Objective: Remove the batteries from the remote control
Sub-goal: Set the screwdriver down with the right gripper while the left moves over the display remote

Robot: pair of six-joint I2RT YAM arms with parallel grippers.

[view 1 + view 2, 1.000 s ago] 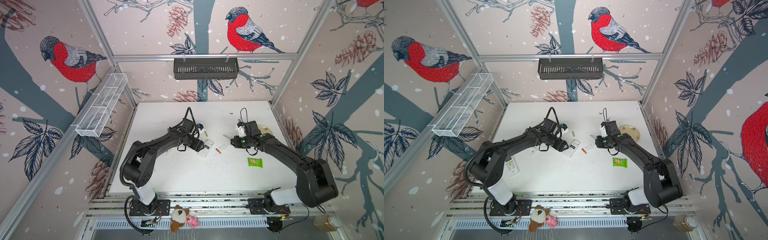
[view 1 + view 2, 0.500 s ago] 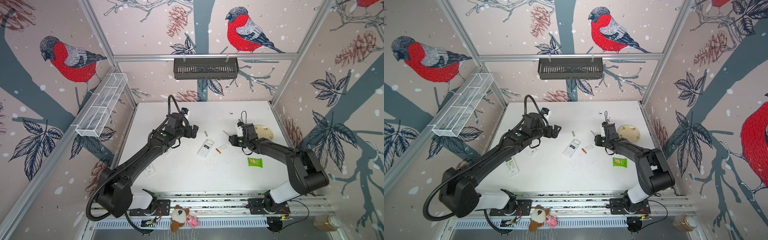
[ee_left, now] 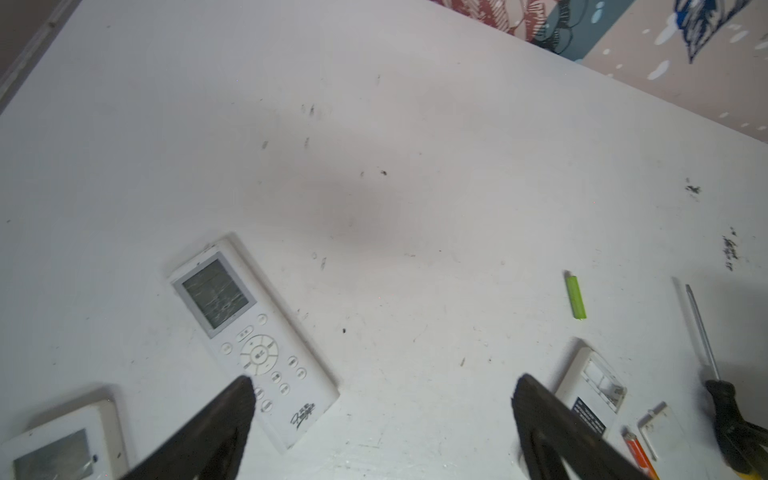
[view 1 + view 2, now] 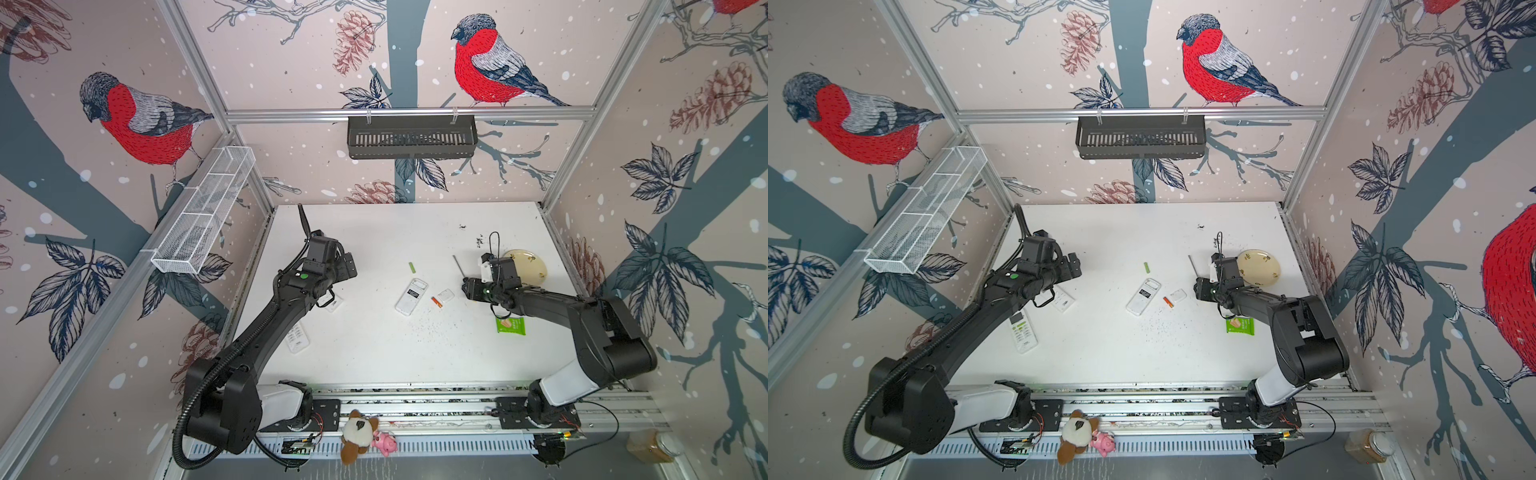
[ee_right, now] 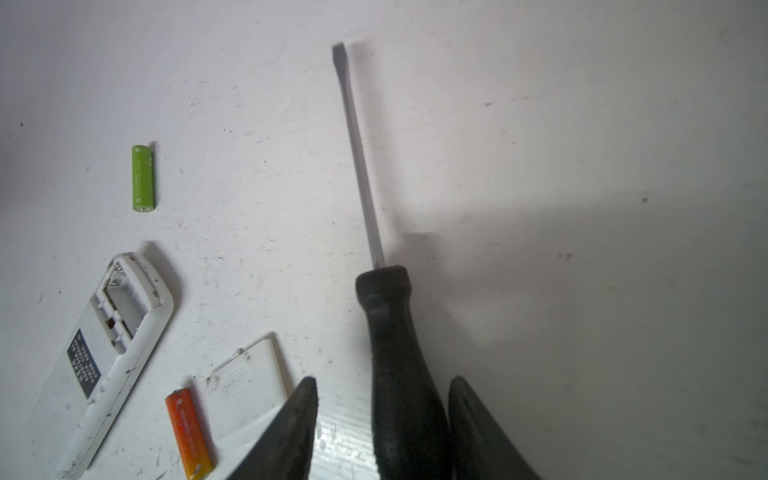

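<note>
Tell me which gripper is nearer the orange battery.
Right. The right gripper sits just beyond the battery cover from the orange battery; the left gripper is far off, past the opened remote.

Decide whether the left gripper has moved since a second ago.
Yes: the left gripper has drawn back leftward, away from the open remote.

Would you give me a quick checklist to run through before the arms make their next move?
1. The open remote has an empty bay: ok.
2. The green battery lies on the table: ok.
3. The orange battery lies beside the cover: ok.
4. The right gripper is loose around the screwdriver: ok.
5. The left gripper is open, empty: ok.
6. The face-up remote is unloaded: cannot tell.
</note>
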